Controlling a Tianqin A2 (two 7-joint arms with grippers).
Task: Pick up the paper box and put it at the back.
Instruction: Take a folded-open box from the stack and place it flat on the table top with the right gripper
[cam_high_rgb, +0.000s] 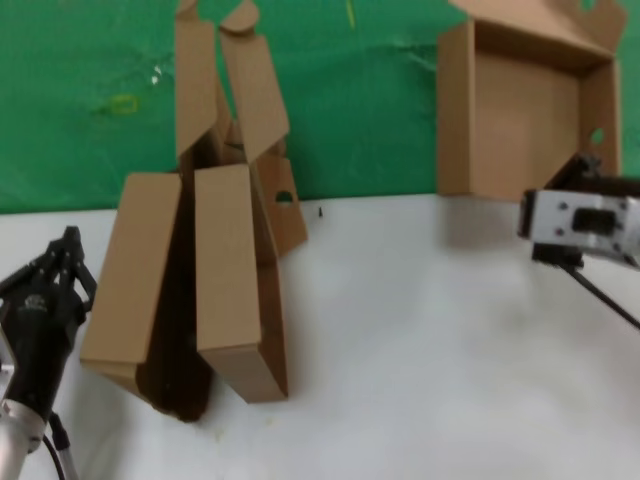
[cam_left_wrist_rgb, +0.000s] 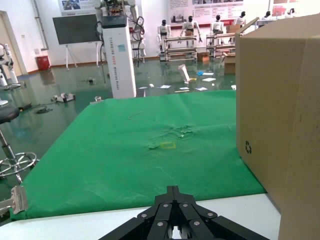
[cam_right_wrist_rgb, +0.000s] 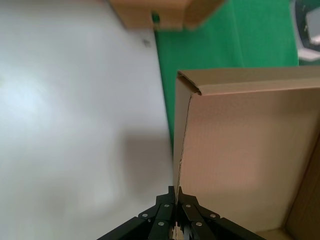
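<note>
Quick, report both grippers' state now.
Left gripper: shut, holding nothing, raised beside the two other boxes.
Right gripper: shut on the paper box wall, by the front.

The right tool (cam_right_wrist_rgb: 176, 192) is raised with fingers pinched together, while the left tool (cam_high_rgb: 68, 243), closed, is raised too.

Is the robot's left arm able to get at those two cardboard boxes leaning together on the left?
Probably yes. The left gripper sits just beside the two leaning boxes, with only bare white table between. The right gripper is busy, shut on the paper box.
</note>
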